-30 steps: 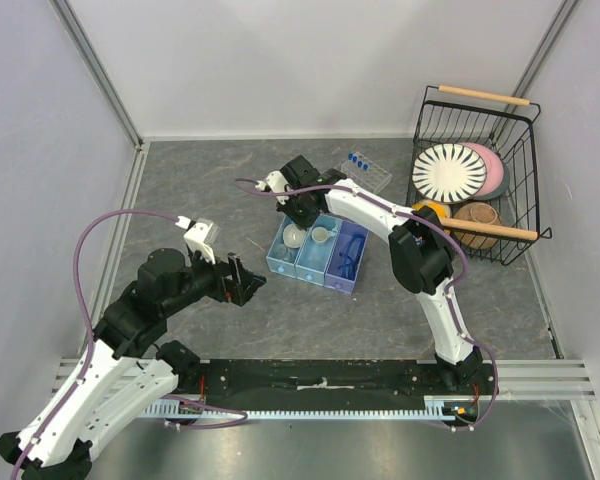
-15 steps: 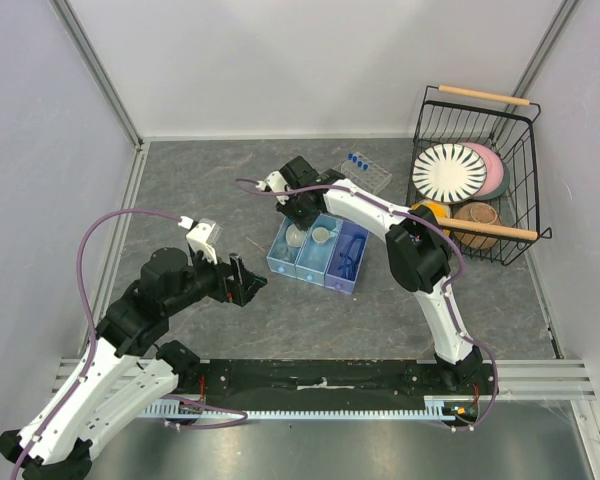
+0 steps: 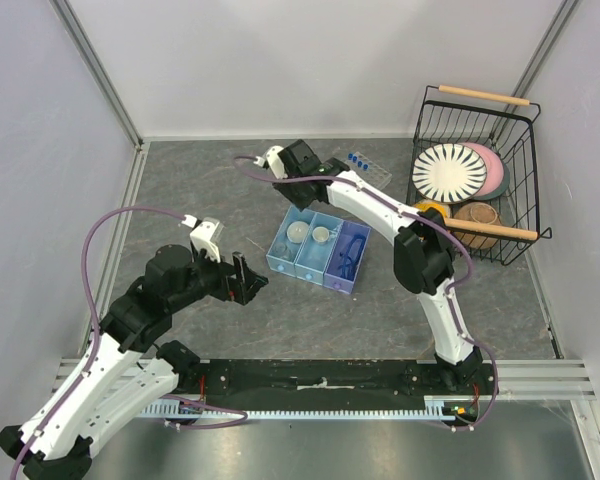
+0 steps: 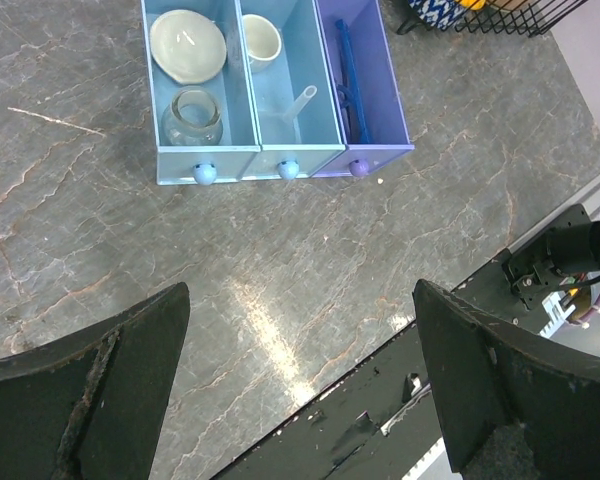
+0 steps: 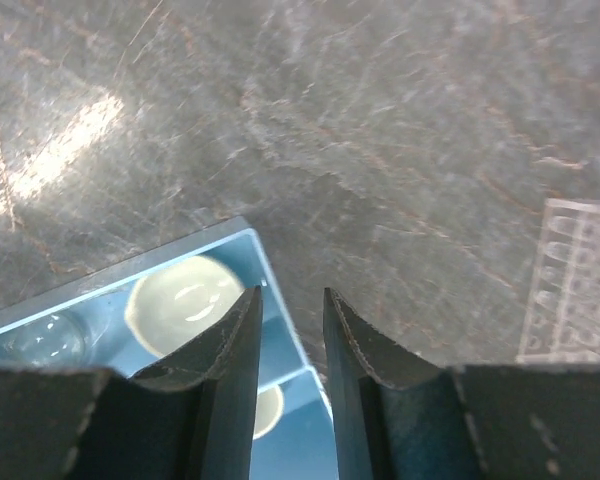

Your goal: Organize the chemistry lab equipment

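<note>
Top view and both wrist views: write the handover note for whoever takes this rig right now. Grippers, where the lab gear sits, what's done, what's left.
Left gripper: wide open, empty, hovering on the near side of the bins.
Right gripper: jaws slightly apart, empty, above the far edge of the end blue bin.
End blue bin: white dish, glass jar.
Middle blue bin: white cup, clear tube.
Purple bin: blue safety glasses.
Done: those items are binned.
Left: the tube rack with its blue-capped tubes stands on the table beyond the bins; probably next.
</note>
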Robot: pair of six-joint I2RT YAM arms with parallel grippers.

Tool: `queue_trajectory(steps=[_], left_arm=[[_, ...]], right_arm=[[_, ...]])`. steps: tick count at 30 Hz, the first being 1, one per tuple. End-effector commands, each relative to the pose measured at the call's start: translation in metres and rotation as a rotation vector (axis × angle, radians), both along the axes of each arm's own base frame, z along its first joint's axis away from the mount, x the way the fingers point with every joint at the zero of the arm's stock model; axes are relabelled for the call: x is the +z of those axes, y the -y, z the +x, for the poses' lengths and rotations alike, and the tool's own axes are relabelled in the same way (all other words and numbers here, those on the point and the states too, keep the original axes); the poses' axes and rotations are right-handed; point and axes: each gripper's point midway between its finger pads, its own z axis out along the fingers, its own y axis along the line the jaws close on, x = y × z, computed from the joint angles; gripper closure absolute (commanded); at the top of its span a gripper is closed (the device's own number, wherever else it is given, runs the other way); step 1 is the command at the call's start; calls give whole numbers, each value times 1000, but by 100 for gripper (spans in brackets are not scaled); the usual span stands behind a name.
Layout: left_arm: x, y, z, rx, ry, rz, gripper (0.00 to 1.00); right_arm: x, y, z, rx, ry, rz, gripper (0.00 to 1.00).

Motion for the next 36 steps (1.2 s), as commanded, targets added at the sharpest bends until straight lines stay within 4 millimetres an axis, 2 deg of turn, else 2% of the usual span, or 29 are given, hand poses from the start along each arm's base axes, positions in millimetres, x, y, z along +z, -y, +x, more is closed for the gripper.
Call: queue_trajectory(steps=[1, 2, 3, 4, 5, 6, 7, 8, 9, 11, 12, 14, 15, 17, 18, 19, 20, 21, 22, 23, 24, 25, 26, 30, 36], left_arm=[[20, -1, 11, 6, 81, 11, 0], [22, -1, 12, 10, 83, 12, 0], [22, -1, 13, 15, 84, 16, 0], [21, -1, 16, 24, 80, 23, 0], [23, -1, 17, 25, 83, 22, 0], [24, -1, 19, 31, 83, 25, 0], [25, -1, 20, 33, 85, 25, 0], [26, 1, 23, 35, 85, 26, 0], [28, 1, 25, 38, 90, 22, 0], [31, 3, 29, 43, 91, 26, 0], [33, 3, 31, 50, 93, 25, 0], [39, 3, 35, 62, 106, 25, 0], [42, 3, 38, 72, 111, 23, 0], [49, 3, 42, 89, 125, 19, 0], [53, 3, 44, 94, 132, 14, 0], [58, 3, 46, 99, 143, 12, 0], [60, 1, 49, 113, 150, 16, 0], [60, -1, 52, 128, 152, 31, 0], [62, -1, 53, 133, 158, 33, 0], [63, -4, 56, 149, 163, 41, 0], [61, -5, 59, 156, 158, 57, 0], [64, -5, 59, 161, 162, 55, 0], [65, -6, 61, 170, 166, 61, 0], [70, -10, 64, 197, 172, 64, 0], [87, -31, 65, 293, 225, 72, 0]], right_arm=[[108, 14, 19, -128, 256, 129, 60], [116, 18, 18, -145, 279, 142, 58], [115, 22, 17, -158, 294, 145, 51], [134, 31, 14, -181, 333, 155, 47], [138, 37, 13, -200, 347, 158, 42], [135, 44, 10, -218, 351, 146, 15], [150, 51, 5, -235, 377, 163, 2], [148, 59, 4, -269, 390, 150, 2], [163, 67, 0, -288, 418, 170, 2], [168, 83, -4, -338, 440, 161, 2], [183, 91, -9, -361, 465, 181, 2], [192, 109, -13, -437, 490, 187, 2], [208, 119, -19, -471, 518, 214, 2], [212, 137, -27, -560, 537, 225, 2], [225, 146, -34, -588, 552, 257, 2], [221, 152, -39, -600, 544, 247, 2], [222, 158, -44, -616, 549, 250, 2], [234, 170, -53, -661, 570, 281, 2], [229, 177, -59, -676, 569, 266, 2], [232, 184, -63, -699, 577, 278, 2], [245, 198, -73, -753, 609, 312, 2], [242, 205, -79, -771, 606, 309, 2], [251, 213, -88, -781, 621, 334, 2], [261, 235, -109, -822, 633, 356, 2], [271, 263, -138, -864, 664, 396, 2]])
